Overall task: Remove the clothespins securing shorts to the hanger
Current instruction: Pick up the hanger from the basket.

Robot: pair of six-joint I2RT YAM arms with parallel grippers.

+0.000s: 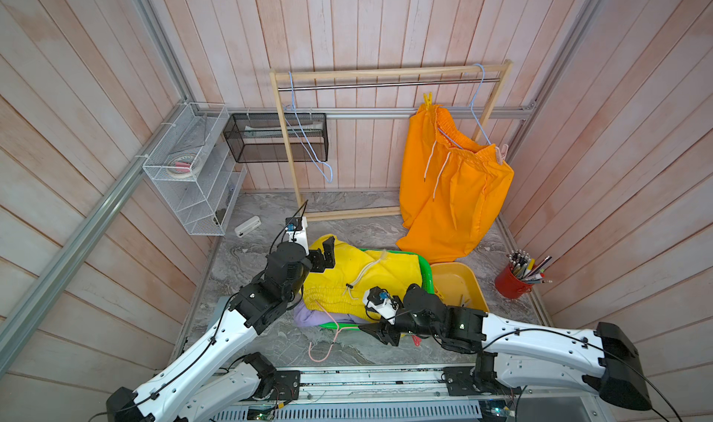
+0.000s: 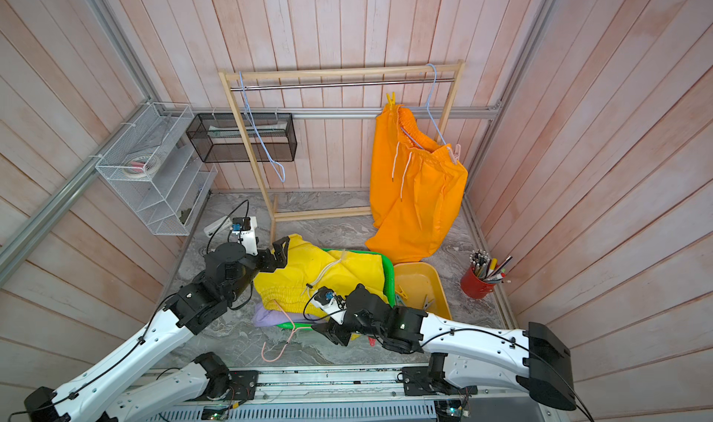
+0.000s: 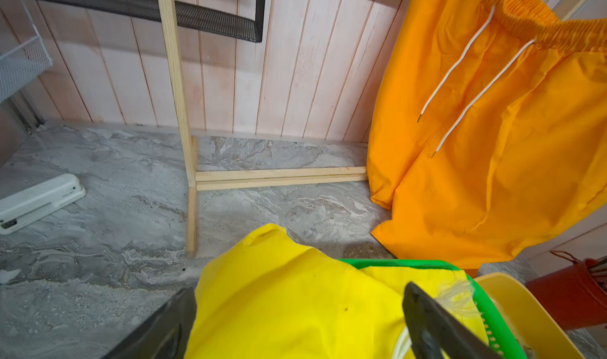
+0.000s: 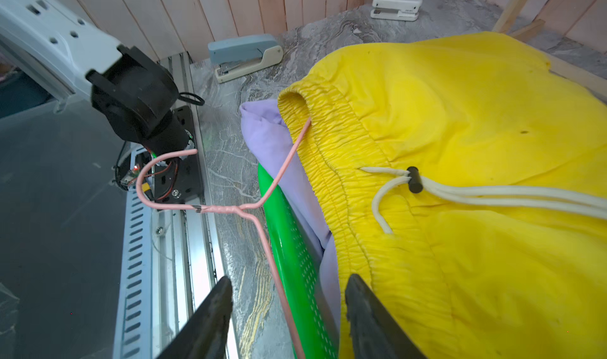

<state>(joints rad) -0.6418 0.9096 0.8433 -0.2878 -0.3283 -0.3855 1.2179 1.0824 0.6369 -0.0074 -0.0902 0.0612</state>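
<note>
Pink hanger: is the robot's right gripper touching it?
Apart. In the right wrist view, the wire of the pink hanger runs between the open fingers of the right gripper, with a clear gap on each side.

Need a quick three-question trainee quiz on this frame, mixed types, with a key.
1. True or false: a yellow clothespin grips the waistband of the orange shorts hanging on the rack.
2. Which shorts lie topmost over the green basket? A lilac, B yellow, C orange.
3. In the right wrist view, what passes between the right gripper's fingers?
Key: 1 true; 2 B, the yellow shorts; 3 the pink hanger, with the fingers apart and not clamped on it.
</note>
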